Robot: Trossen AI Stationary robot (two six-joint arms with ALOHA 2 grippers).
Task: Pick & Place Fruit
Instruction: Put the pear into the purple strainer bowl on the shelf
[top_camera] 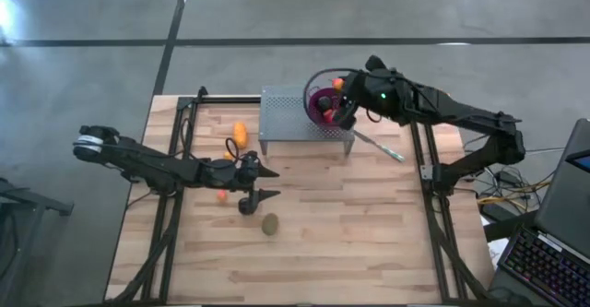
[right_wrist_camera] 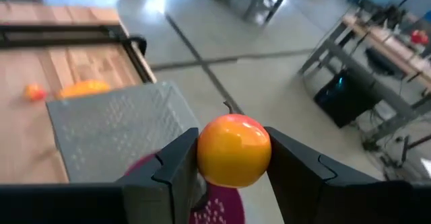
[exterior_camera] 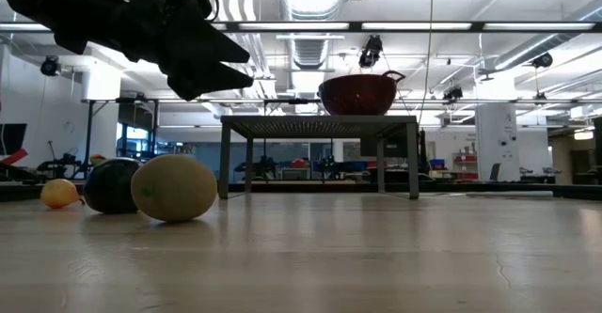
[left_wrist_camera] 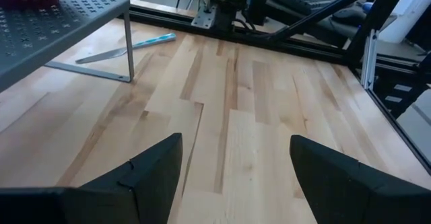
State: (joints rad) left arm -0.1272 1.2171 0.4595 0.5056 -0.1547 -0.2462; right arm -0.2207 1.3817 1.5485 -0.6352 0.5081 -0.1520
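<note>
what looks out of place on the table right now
Only the knife: it lies slanted on the wood beside the grey rack, part under the right arm. Loose fruit sits upright and intact near the open left gripper. Nothing spilled or damaged.

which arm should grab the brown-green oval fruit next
Left, likely. Its open left gripper hovers just beside the oval fruit, while the right gripper is busy holding an orange-red ball over the purple bowl.

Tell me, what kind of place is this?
Probably a robotics lab or workshop: a wooden table in a metal frame, exposed ceiling ducts over an open concrete floor, and a keyboard beside the table.
</note>
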